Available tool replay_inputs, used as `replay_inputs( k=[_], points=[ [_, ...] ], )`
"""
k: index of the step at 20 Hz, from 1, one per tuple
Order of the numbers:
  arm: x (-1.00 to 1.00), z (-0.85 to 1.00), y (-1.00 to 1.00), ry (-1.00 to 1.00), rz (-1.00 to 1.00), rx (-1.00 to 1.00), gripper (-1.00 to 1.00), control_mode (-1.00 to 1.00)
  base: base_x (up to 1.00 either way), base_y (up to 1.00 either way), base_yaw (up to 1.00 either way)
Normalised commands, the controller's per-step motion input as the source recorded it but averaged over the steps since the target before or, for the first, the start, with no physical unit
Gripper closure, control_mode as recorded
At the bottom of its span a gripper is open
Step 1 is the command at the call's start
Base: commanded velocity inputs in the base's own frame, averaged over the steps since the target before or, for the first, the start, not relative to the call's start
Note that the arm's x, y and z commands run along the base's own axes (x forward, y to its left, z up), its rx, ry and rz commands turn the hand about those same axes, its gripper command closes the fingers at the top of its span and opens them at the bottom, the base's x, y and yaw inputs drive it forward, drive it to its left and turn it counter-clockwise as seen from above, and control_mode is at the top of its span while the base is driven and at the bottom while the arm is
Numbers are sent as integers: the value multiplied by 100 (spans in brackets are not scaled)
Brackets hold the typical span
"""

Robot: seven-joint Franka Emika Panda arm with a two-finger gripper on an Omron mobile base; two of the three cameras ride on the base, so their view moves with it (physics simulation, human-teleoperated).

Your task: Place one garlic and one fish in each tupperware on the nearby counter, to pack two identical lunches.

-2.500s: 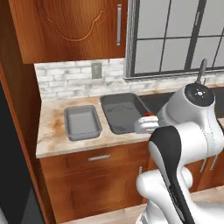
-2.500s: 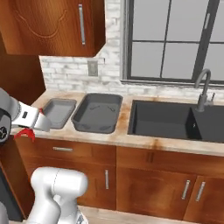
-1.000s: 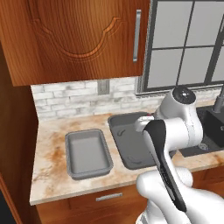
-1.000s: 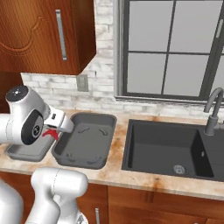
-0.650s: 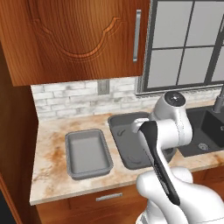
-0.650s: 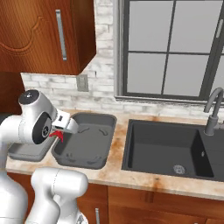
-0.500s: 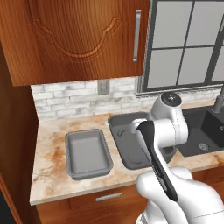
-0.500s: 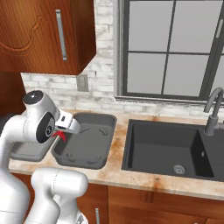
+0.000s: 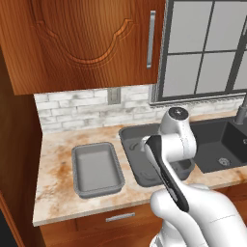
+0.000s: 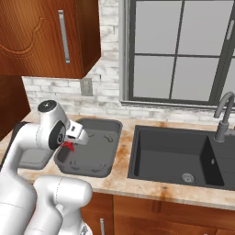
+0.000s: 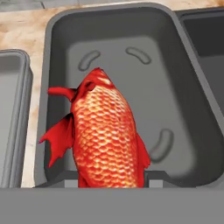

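Note:
A bright red-orange fish [image 11: 105,135] hangs in my gripper [image 11: 111,178], which is shut on its tail end. It hovers over the left part of the larger, darker tupperware [image 11: 131,78], whose floor is bare. From the right base view the gripper [image 10: 69,145] and the red fish [image 10: 67,146] sit just above this dark tupperware [image 10: 98,142]. The smaller, lighter tupperware [image 9: 96,169] lies to its left on the counter [image 9: 55,159] and holds nothing; its edge [image 11: 11,109] lines the left of the hand view. The garlic is out of view.
A black sink basin [image 10: 174,156] with a faucet [image 10: 222,114] lies to the right of the trays. Brick backsplash and a window stand behind, and a wooden wall cabinet [image 9: 91,38] hangs above. My own arm [image 9: 169,144] covers part of the dark tray [image 9: 137,159].
The base drove closer earlier, shifting both base views. Over the last second the hand barely moved, keeping the red fish over the darker tray.

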Motion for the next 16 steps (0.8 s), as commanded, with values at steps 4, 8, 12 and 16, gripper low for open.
replay_inputs(
  k=[4, 8, 12, 16],
  points=[
    [27, -37, 0, 3, 0, 0, 100, -100, 0, 0, 0],
    [26, -36, 0, 4, 0, 0, 100, -100, 0, 0, 0],
    [26, -34, 0, 3, 0, 0, 100, -100, 0, 0, 0],
    [25, -30, 0, 3, 0, 0, 100, -100, 0, 0, 0]
  ],
)
